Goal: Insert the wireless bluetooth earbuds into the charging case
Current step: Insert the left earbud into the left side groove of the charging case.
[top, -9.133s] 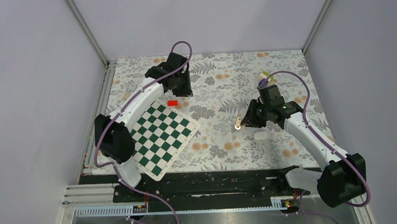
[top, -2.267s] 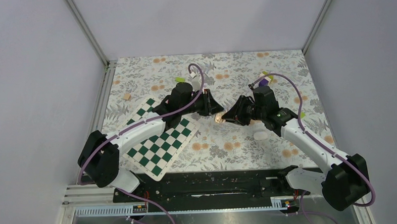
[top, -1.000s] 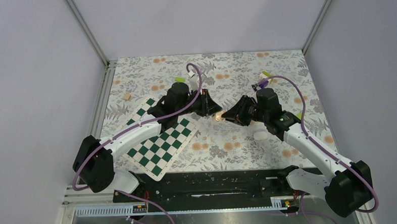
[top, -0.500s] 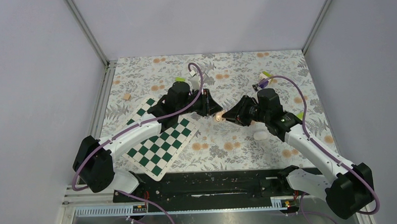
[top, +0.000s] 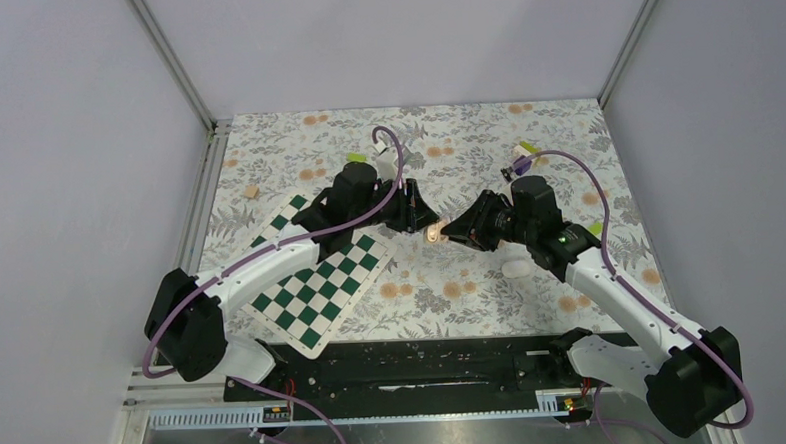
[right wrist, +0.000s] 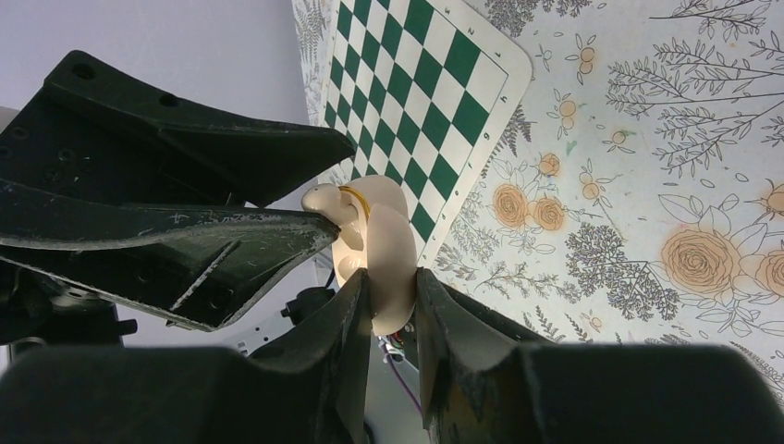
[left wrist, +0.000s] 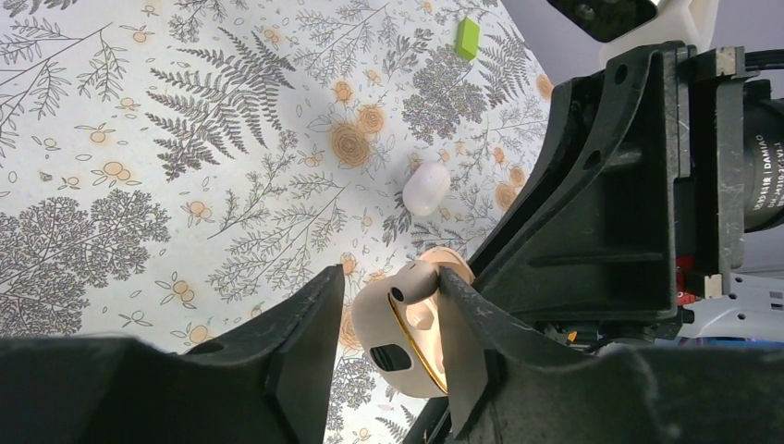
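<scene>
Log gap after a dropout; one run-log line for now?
right gripper: shut on charging case | left gripper: open | earbud: at open case, touching a left-gripper finger

The white-and-black left arm (top: 266, 266) stretches forward and inward. The matching right arm (top: 612, 290) mirrors it, so the two black wrists nearly meet tip to tip. The right jaws are clamped on a small white rounded plastic charging case (right wrist: 384, 250). The left jaws stand parted around it, one jaw just clear.
</scene>
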`<action>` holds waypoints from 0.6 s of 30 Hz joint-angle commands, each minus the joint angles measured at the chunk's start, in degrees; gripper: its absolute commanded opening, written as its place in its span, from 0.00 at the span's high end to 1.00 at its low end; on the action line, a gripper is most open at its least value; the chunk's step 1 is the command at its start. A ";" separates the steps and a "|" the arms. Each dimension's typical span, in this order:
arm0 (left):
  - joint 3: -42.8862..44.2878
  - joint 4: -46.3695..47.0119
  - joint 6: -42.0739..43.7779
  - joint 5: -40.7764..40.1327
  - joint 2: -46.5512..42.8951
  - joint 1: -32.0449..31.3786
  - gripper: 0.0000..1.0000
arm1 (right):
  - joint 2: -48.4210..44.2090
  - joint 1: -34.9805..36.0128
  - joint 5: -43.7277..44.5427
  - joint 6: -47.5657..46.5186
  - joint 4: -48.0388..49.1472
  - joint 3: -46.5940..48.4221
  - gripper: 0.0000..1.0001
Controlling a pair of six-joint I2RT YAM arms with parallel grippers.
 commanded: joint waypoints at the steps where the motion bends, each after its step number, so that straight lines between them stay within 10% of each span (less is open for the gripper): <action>1: 0.82 -3.94 1.70 -2.25 0.04 0.23 0.56 | -1.91 -0.52 0.02 -0.89 3.15 3.87 1.00; 18: 5.03 -8.09 1.73 2.10 -4.05 0.24 0.20 | -1.26 -0.51 0.85 -2.26 1.37 3.75 1.00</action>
